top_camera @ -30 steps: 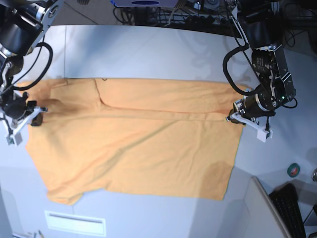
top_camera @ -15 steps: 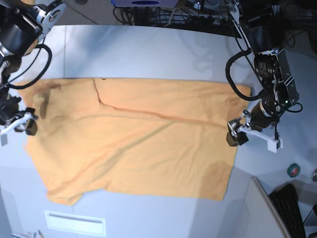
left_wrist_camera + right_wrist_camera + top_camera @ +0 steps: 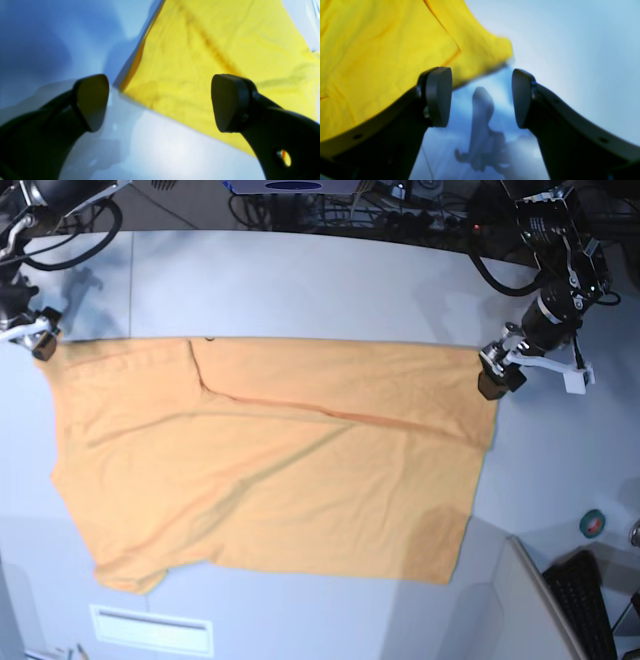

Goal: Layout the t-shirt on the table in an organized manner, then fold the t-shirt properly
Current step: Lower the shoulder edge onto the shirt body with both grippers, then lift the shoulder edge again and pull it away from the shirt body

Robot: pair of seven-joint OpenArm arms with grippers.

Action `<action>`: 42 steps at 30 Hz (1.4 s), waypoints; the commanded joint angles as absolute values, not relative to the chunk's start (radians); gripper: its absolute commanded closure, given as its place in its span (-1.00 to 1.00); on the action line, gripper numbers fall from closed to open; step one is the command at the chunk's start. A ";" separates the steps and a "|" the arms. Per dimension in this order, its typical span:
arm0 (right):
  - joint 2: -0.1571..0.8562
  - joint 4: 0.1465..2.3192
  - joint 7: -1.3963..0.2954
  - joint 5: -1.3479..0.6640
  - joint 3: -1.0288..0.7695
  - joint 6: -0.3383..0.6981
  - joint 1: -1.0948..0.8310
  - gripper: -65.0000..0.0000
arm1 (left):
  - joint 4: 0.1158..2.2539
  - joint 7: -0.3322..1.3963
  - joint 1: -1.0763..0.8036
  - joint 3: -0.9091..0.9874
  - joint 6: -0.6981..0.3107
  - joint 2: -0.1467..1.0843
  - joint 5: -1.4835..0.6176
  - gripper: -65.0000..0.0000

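Overhead base view; close wrist cameras at opposite t-shirt point(image 3: 270, 460) corners.

Bare table point(image 3: 300, 280) behind the t-shirt point(image 3: 270, 460), keyboard point(image 3: 590, 600) at near corner

Both wrist views are soft and out of focus, the dark fingertips point(image 3: 92, 101) smeared at their edges; a cool blue cast tints the table point(image 3: 300, 280) in every view; the t-shirt point(image 3: 377, 57) glows saturated yellow up close but a duller orange from the base view; a blurred arm shadow point(image 3: 482, 130) falls on the tabletop; the base view is bright, even and sharp.
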State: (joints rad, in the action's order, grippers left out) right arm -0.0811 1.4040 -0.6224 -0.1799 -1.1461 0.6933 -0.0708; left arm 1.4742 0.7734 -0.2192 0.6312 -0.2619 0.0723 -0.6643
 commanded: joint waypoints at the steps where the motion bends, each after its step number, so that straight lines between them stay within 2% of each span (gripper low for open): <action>1: -0.067 1.385 -0.602 -0.220 -1.155 0.698 -0.064 -0.13 | 1.463 0.759 -0.211 0.630 -0.271 0.081 -0.682 -0.83; 5: -0.016 1.219 -0.598 -0.352 -1.155 0.698 -0.059 -0.13 | 1.343 0.757 -0.185 0.639 -0.271 0.081 -0.682 -0.75; 12: 0.054 1.027 -0.593 -0.360 -1.153 0.698 0.008 -0.12 | 1.247 0.722 -0.148 0.630 -0.271 0.079 -0.682 -0.52; 16: 0.073 0.992 -0.593 -0.360 -1.153 0.698 0.025 -0.11 | 1.156 0.711 -0.107 0.630 -0.271 0.081 -0.682 -0.29; 18: 0.074 0.990 -0.593 -0.358 -1.153 0.698 0.036 0.01 | 1.122 0.711 -0.093 0.630 -0.271 0.084 -0.680 0.00; 21: 0.076 0.989 -0.593 -0.357 -1.145 0.698 0.041 0.56 | 1.101 0.710 -0.079 0.628 -0.271 0.087 -0.676 0.69; 22: 0.084 0.989 -0.593 -0.357 -1.127 0.698 0.041 0.82 | 1.101 0.710 -0.077 0.628 -0.271 0.088 -0.674 1.00; 23: 0.099 0.989 -0.593 -0.357 -1.098 0.698 0.039 1.00 | 1.104 0.710 -0.079 0.628 -0.271 0.088 -0.674 1.00; 29: 0.108 1.069 -0.602 -0.357 -1.035 0.698 -0.042 1.00 | 1.198 0.714 -0.160 0.628 -0.271 0.111 -0.674 1.00; 36: 0.013 1.302 -0.604 -0.357 -0.986 0.698 -0.229 1.00 | 1.376 0.714 -0.305 0.638 -0.271 0.119 -0.674 1.00; 42: -0.042 1.408 -0.602 -0.357 -0.921 0.698 -0.337 1.00 | 1.417 0.713 -0.377 0.638 -0.271 0.127 -0.674 1.00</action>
